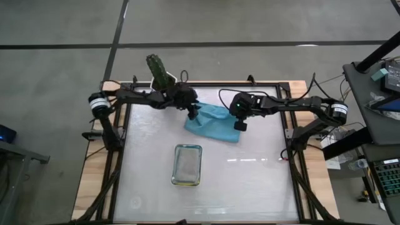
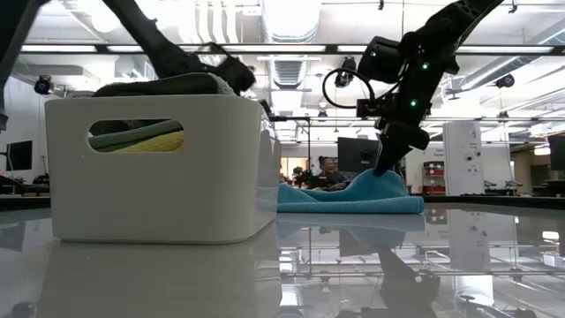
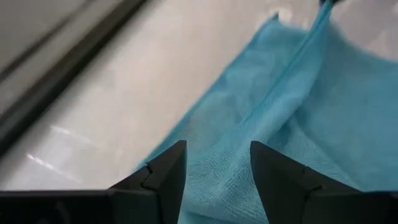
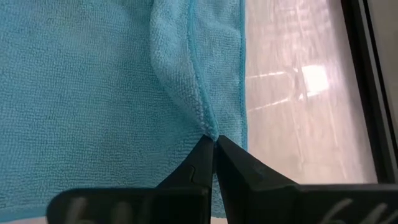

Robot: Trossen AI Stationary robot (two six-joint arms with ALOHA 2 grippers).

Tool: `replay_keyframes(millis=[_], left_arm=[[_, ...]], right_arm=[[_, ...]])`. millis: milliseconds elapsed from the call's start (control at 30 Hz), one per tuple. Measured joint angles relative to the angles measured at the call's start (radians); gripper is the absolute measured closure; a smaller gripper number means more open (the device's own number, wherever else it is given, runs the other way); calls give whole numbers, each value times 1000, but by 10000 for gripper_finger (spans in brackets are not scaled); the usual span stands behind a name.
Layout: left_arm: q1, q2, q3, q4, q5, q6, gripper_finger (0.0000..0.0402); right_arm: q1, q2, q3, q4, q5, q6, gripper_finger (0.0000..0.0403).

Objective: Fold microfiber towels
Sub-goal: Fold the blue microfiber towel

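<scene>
A light blue microfiber towel point(image 1: 214, 122) lies spread and rumpled on the white table, at mid-width toward the far side. My right gripper point(image 4: 213, 142) is shut on the towel's right-hand edge, and the low view shows my right gripper point(image 2: 386, 166) at a small raised peak. My left gripper point(image 3: 214, 152) hovers open over the towel's left part with nothing between its fingers; in the high view my left gripper point(image 1: 192, 114) stands at the towel's far left corner. More towels point(image 2: 146, 137), pale green and yellow with a dark one on top, lie in the white tray point(image 2: 159, 203). My right gripper pinches the towel's hemmed edge point(image 4: 207, 126) between its two fingertips. The fingers slant down from above. The cloth rises in a small ridge to the fingers point(image 2: 378, 179), while the rest of the towel lies on the table.
The white tray point(image 1: 187, 178) stands near the middle of the table, nearer the front than the towel. A dark frame point(image 1: 289, 134) runs around the tabletop. A dark green thing point(image 1: 159, 70) sticks out past the far edge behind the left arm.
</scene>
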Motion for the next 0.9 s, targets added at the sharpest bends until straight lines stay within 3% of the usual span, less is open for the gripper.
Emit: replay_keyframes(millis=[133, 233, 433, 567, 700, 900], left_arm=[[-5, 76, 82, -121, -10, -4, 240], [-5, 106, 117, -198, -75, -9, 242], [-11, 111, 124, -220, -90, -33, 262], [-17, 111, 118, -228, -95, 1, 303], [-27, 111, 123, -227, -92, 22, 382], [-36, 82, 123, -252, -102, 53, 401]], right_arm=[[0, 0, -1, 2, 0, 0, 394], [0, 0, -1, 8, 0, -7, 394], [0, 0, -2, 13, 0, -16, 394], [0, 0, -2, 13, 0, -10, 394], [0, 0, -2, 13, 0, -8, 394], [6, -9, -3, 4, 1, 18, 394]])
